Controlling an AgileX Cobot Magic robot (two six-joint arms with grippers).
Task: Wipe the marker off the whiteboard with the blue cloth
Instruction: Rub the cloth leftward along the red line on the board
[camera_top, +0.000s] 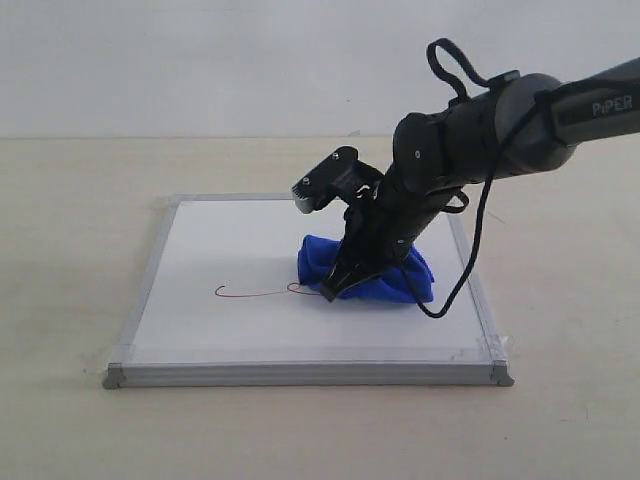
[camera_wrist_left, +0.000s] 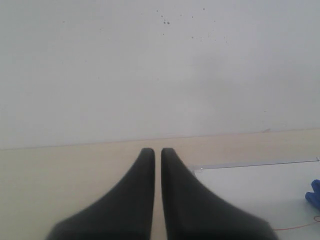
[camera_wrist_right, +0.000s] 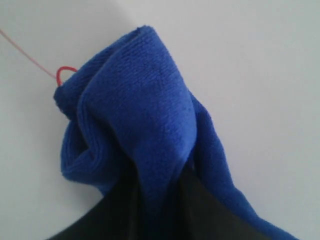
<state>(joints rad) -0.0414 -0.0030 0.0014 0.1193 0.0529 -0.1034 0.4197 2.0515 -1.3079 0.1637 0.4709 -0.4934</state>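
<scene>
Where everything sits: beige table (camera_top: 60, 250), plain white wall (camera_top: 200, 60) behind.
Whiteboard (camera_top: 230, 240): flat, silver-framed.
Blue cloth (camera_top: 410, 282): rumpled, right of centre, apparently touching the board.
Right gripper (camera_top: 332, 290): clamped on the cloth.
Left gripper (camera_wrist_left: 157, 152): jaws nearly together, empty.
Marker (camera_top: 250, 296): thin red line, loop at cloth's left edge.

My right arm (camera_top: 520, 115) reaches in from the right with its wrist bent steeply down. My right gripper (camera_top: 336, 284) slants down and leftward, jaws pinched onto the cloth (camera_top: 405, 283). My left gripper (camera_wrist_left: 157, 151) points about level, fingers (camera_wrist_left: 140, 190) together with only a thin slit between.
</scene>
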